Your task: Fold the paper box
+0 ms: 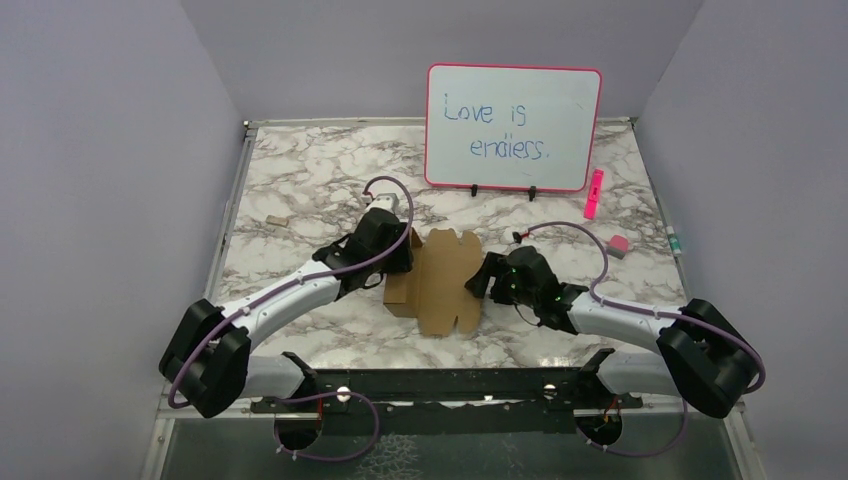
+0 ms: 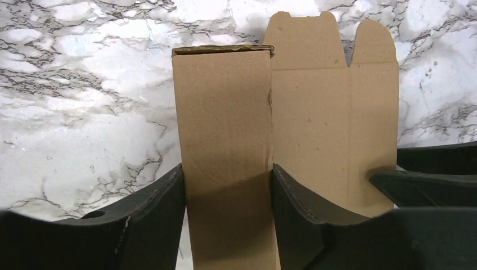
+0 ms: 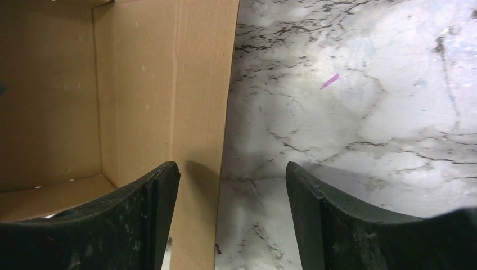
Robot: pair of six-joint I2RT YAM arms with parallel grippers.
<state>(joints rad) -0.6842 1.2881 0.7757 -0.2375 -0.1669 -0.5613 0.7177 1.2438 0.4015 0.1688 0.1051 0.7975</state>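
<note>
The paper box [image 1: 447, 285] lies in the middle of the marble bench [image 1: 300, 180], between the two arms. The left claw [image 2: 228, 169] squeezes one folded-up side of it. The right claw [image 3: 232, 166] is open wide at the box's other edge and holds nothing.

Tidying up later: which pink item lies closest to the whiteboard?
The long pink marker beside the whiteboard's lower right corner; the small pink block sits farther.
</note>
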